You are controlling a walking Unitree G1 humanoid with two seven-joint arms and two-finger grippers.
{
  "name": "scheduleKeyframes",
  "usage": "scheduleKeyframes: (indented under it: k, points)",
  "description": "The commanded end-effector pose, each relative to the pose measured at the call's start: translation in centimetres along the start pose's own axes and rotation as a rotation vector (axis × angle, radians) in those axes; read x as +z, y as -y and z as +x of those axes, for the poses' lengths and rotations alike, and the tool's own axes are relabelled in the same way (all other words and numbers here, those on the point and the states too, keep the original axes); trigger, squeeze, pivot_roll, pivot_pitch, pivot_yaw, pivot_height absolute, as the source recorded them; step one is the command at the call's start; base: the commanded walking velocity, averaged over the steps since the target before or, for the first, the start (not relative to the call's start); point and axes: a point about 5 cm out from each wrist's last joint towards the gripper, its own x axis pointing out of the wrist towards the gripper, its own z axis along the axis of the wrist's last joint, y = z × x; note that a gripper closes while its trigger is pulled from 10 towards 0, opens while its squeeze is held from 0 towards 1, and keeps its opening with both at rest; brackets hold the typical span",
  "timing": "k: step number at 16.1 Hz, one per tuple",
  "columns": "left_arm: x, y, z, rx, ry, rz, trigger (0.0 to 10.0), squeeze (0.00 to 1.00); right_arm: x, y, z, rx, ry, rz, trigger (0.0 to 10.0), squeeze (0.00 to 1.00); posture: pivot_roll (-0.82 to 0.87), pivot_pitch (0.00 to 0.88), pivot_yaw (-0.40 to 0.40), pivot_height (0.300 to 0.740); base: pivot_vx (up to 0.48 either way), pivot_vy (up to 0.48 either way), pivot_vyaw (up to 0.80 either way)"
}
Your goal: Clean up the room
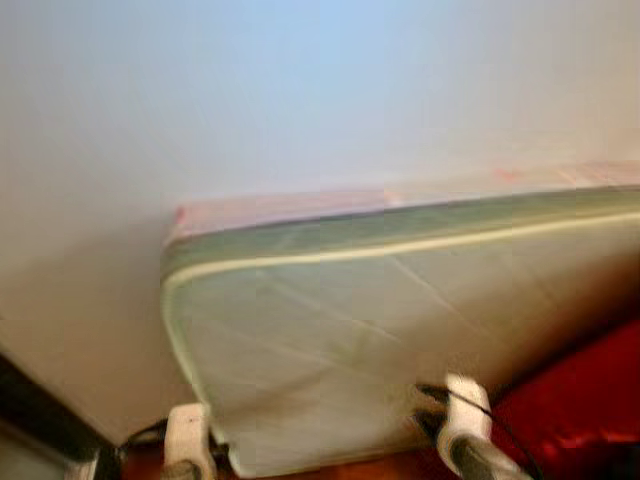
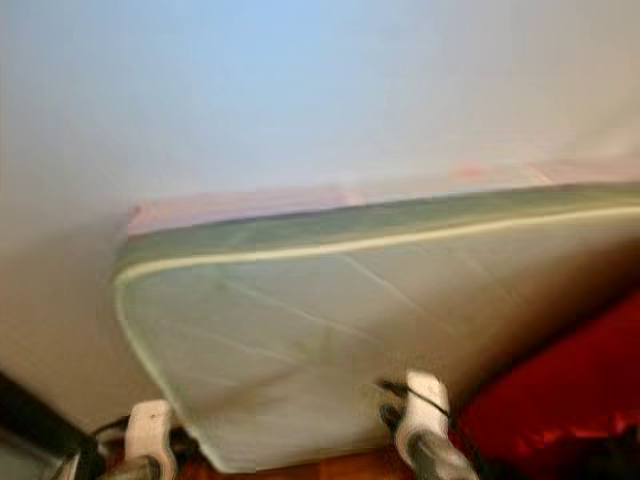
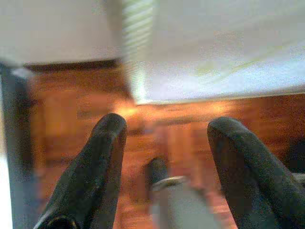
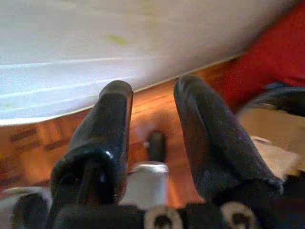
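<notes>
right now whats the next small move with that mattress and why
Probably lower both arms a little toward the mattress's lower edge. The left gripper and right gripper are open and hold nothing, with the wooden floor visible between their fingers, so neither has a grip yet.

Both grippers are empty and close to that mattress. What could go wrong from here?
1. The mattress leans tilted against the wall, its lower edge resting on the wooden floor. A nudge from the open left gripper or open right gripper might tip or slide it.
2. The red cloth lies beside the right arm and could snag it.
3. Head views are blurred, so aiming is uncertain.
</notes>
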Motion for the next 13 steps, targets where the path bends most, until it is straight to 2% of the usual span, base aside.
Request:
scheduleKeyframes:
  k: [1, 13]
  points:
    - [-0.44, -0.77, -0.16, 0.024, -0.016, -0.008, 10.0, 0.00, 0.66, -0.75, 0.19, 0.014, 0.026, 0.009, 10.0, 0.00, 0.06, 0.000, -0.042, 0.740, 0.000, 0.000, 0.00]
    - [-0.50, -0.76, -0.17, 0.021, -0.018, -0.010, 10.0, 0.00, 0.63, -0.76, 0.18, 0.012, 0.034, 0.016, 10.0, 0.00, 0.06, 0.000, -0.040, 0.740, 0.000, 0.000, 0.00]
